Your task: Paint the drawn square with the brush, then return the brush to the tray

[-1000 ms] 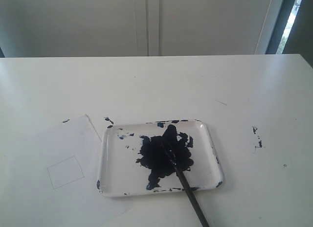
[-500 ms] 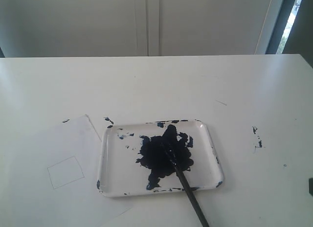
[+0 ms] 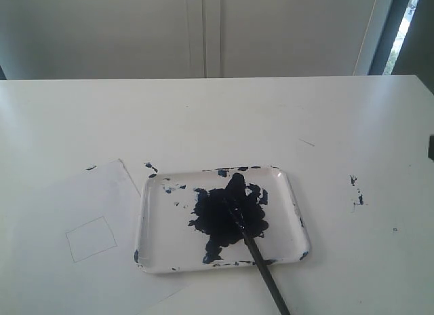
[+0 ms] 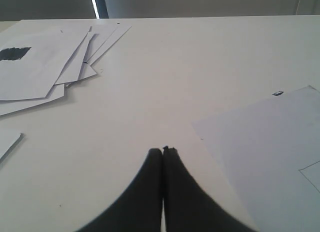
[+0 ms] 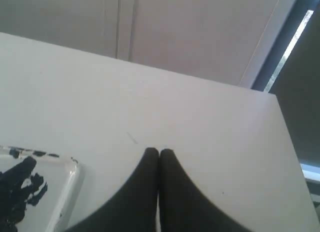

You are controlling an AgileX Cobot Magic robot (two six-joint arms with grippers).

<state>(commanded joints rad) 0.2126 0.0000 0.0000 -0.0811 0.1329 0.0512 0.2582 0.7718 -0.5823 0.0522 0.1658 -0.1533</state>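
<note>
Since half a second before, only a dark sliver (image 3: 431, 147) at the right edge of the exterior view had shifted, sitting higher along that edge than it had; too little of it showed to tell what it was; the brush, tray and paper lay unchanged.

Neither gripper could be made out in the exterior view. Its wrist view showed the left gripper (image 4: 163, 151) well above the table (image 3: 203, 118), its two dark fingers pressed together with only a thin seam between them and nothing held; the paper sheet (image 4: 265, 152) lay just beside it, and a loose stack of papers (image 4: 50, 57) lay well apart. The right gripper (image 5: 159, 152) was likewise closed tip to tip and empty, tilted above bare table, with a corner of the tray (image 5: 70, 182) near it.

The tray (image 3: 169, 220) sat on the table beside the paper sheet (image 3: 81, 199); the brush (image 3: 261, 264) lay with its tip in the dark paint blotch (image 3: 227, 216) and its handle crossing the tray's near rim, running out of the exterior view; the drawn square (image 3: 91, 239) was a blank outline; neither gripper touched any of them.
</note>
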